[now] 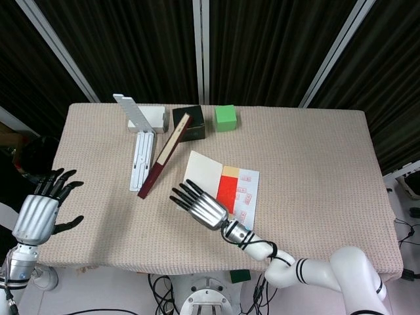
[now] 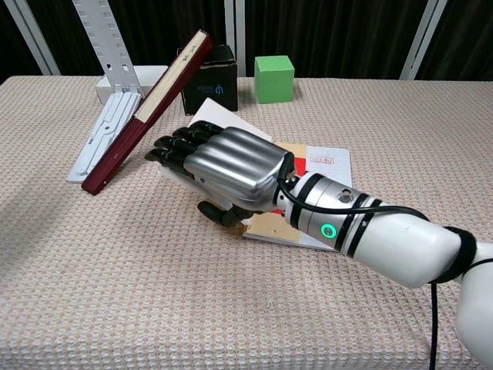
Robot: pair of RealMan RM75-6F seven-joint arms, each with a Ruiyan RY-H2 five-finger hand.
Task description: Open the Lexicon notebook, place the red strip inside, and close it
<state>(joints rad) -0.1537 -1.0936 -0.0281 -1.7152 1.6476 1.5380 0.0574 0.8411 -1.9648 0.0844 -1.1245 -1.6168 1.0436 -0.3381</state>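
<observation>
The Lexicon notebook [image 1: 205, 172] lies mid-table with a white cover and a stamped page [image 1: 247, 194] on its right side. A red strip [image 1: 227, 191] lies on it below a tan patch; in the chest view only a sliver of the red strip [image 2: 286, 163] shows behind the hand. My right hand [image 1: 200, 207] is at the notebook's left edge, fingers stretched out above, thumb below. The white cover [image 2: 212, 116] tilts up behind the right hand [image 2: 223, 166]. My left hand [image 1: 39, 213] hovers at the table's left edge, fingers spread, holding nothing.
A maroon book [image 1: 163, 156] leans against a dark box [image 1: 190, 123] at the back. Beside them are a green cube [image 1: 226, 117], a white box [image 1: 154, 118] and a white perforated bracket [image 1: 140, 147]. The table's right half is bare cloth.
</observation>
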